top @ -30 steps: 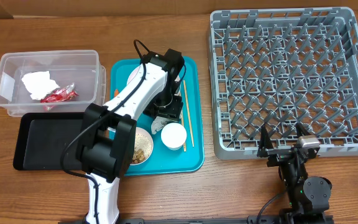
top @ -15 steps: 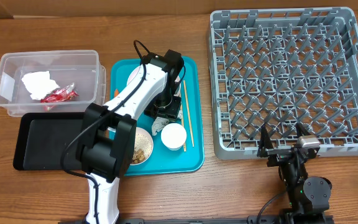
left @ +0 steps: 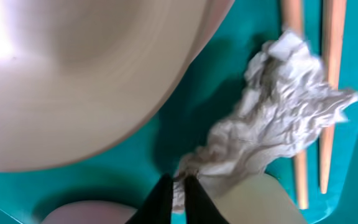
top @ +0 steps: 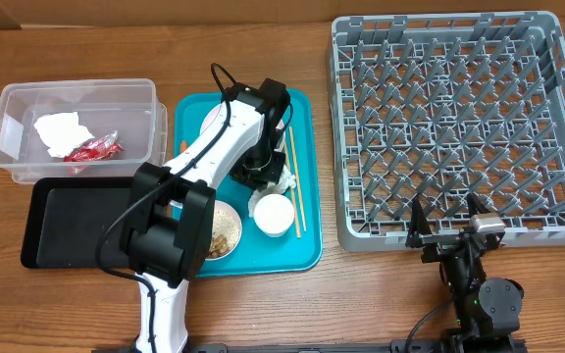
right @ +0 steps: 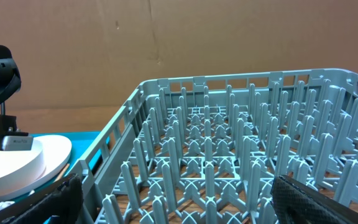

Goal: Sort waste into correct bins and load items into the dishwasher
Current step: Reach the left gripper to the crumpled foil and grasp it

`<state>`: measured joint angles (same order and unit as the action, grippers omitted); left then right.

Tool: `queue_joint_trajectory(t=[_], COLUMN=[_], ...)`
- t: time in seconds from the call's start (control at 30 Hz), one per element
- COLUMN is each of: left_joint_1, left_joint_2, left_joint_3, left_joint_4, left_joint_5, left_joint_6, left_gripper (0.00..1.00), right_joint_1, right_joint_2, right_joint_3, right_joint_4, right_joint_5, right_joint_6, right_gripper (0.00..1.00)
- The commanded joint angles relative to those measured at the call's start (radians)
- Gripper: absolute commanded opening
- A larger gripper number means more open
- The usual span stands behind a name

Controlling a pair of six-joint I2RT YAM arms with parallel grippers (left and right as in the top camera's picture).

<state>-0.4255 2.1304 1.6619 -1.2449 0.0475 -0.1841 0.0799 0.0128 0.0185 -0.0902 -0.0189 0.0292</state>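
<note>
Since the earlier overhead frames, the left gripper [top: 263,179] has been closed on the tissue without being shifted, and the crumpled white tissue [top: 282,181] has been drawn away from the cup [top: 273,214] toward the chopsticks [top: 295,186]. In the left wrist view, the left gripper [left: 178,183] is seen clenched on a lower corner of the tissue [left: 278,124], which overlaps the chopsticks [left: 297,93] beside the plate [left: 73,81]. On the teal tray are carried the plate, the cup, the chopsticks and a bowl [top: 226,230] containing beige food scraps [top: 228,238]; the bowl is partly hidden by the arm. A second tissue [top: 62,132] and a red wrapper [top: 94,150] are held in the clear tub [top: 77,90]. A black tray [top: 67,221] is placed just beside the tub, on its near side. The dish rack [top: 459,127] is located on the tabletop [top: 381,294], right of the teal tray. The right gripper [top: 444,221] is held released, its fingers spread wide at the rack's near edge.
</note>
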Motion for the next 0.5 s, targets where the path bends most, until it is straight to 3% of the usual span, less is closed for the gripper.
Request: queue_joint_trajectory(t=[0.0, 0.17, 0.27, 0.33, 0.47], left_joint_1=[0.0, 0.0, 0.0, 0.0, 0.0], left_joint_2=[0.008, 0.008, 0.008, 0.008, 0.008], left_joint_3=[-0.005, -0.005, -0.005, -0.005, -0.005], left_joint_4=[-0.003, -0.01, -0.019, -0.024, -0.032], left_joint_5=[-0.01, -0.037, -0.036, -0.036, -0.029], left_joint_6=[-0.003, -0.003, -0.003, -0.003, -0.003], left_gripper=[0.04, 0.1, 0.36, 0.46, 0.49], right_joint_1=[-0.002, -0.002, -0.002, -0.002, -0.002], right_joint_2=[-0.01, -0.01, -0.01, -0.01, -0.01], right_joint_3=[-0.011, -0.011, -0.011, -0.011, -0.011], right_joint_4=[0.006, 0.006, 0.006, 0.006, 0.006], right_joint_5=[0.003, 0.003, 0.003, 0.003, 0.003], right_joint_6=[-0.003, -0.003, -0.003, -0.003, -0.003], right_gripper=[1.0, 1.0, 1.0, 1.0, 1.0])
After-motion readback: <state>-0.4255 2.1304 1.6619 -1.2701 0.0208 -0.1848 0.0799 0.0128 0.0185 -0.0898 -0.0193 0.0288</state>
